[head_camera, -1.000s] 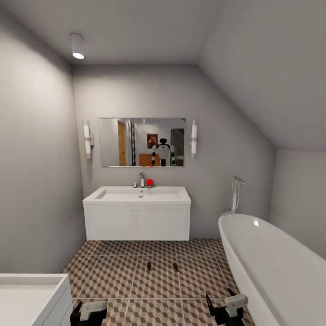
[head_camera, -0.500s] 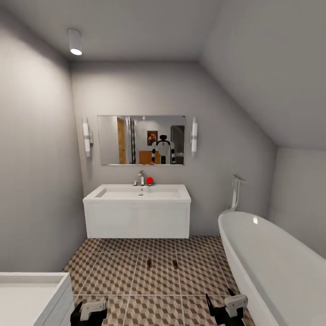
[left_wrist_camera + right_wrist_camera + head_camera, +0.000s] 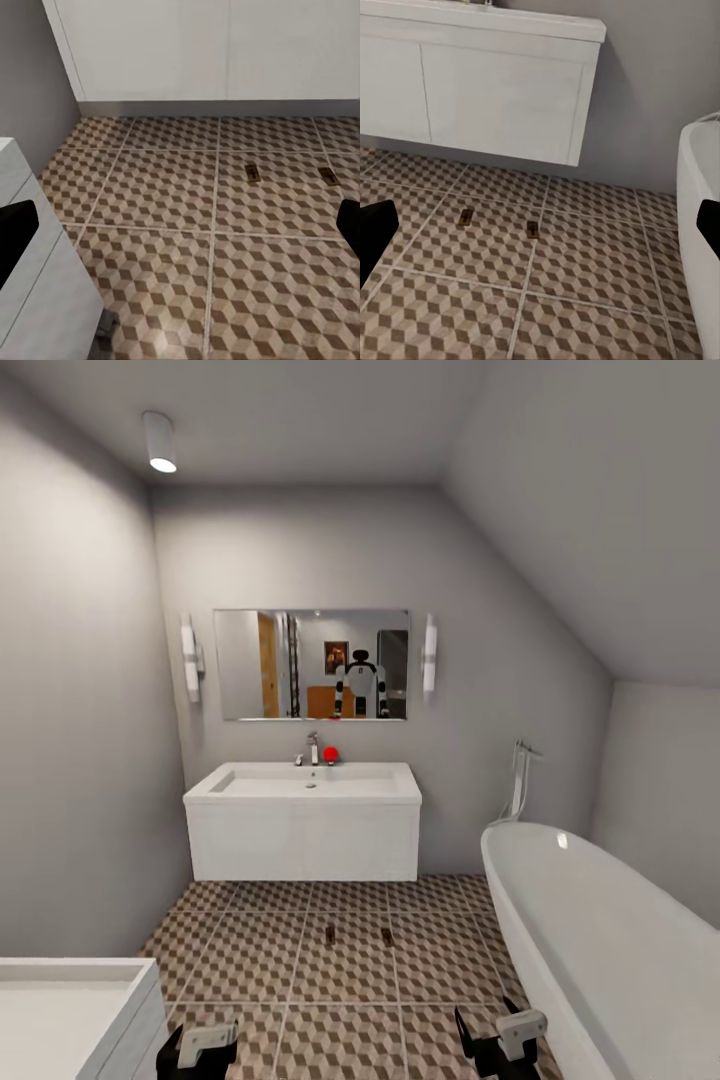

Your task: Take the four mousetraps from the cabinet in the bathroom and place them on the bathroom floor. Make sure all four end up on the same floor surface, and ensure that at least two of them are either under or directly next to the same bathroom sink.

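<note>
Mousetraps, two small tan wooden boards with dark wire parts (image 3: 329, 934) (image 3: 386, 936), lie side by side but apart on the cube-patterned brown, beige and white tiled floor (image 3: 250, 960), in front of the wide white basin sink with a chrome tap (image 3: 305, 785) on its wall-hung vanity. A white oval bathtub (image 3: 600, 940) stands beside them. Low in the head view, the left gripper (image 3: 196, 1057) and right gripper (image 3: 500, 1045) each hang with fingers spread, holding nothing.

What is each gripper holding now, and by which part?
Nothing: the left gripper and right gripper are open and empty. Two mousetraps lie on the floor.
</note>
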Controlling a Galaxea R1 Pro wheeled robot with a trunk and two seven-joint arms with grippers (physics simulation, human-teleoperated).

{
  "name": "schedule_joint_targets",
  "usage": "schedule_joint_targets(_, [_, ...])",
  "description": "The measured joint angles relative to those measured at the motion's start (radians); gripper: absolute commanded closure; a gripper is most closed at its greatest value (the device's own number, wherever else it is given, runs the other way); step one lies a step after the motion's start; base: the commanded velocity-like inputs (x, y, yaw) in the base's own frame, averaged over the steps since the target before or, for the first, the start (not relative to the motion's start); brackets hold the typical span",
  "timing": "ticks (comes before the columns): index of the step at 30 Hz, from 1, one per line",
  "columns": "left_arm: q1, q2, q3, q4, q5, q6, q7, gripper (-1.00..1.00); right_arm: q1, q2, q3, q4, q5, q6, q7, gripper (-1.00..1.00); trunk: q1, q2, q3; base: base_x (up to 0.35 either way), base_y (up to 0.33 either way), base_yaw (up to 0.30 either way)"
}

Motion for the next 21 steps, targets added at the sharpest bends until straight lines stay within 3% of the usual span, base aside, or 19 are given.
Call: schedule_joint_targets(21, [0.000, 0.001, 0.001, 0.000, 0.000, 0.000, 0.000, -1.00, 0.000, 0.000, 0.000, 0.000, 0.000, -0.001, 0.000, -1.00, -0.081, 0.147, 0.032, 0.000, 0.000, 0.000])
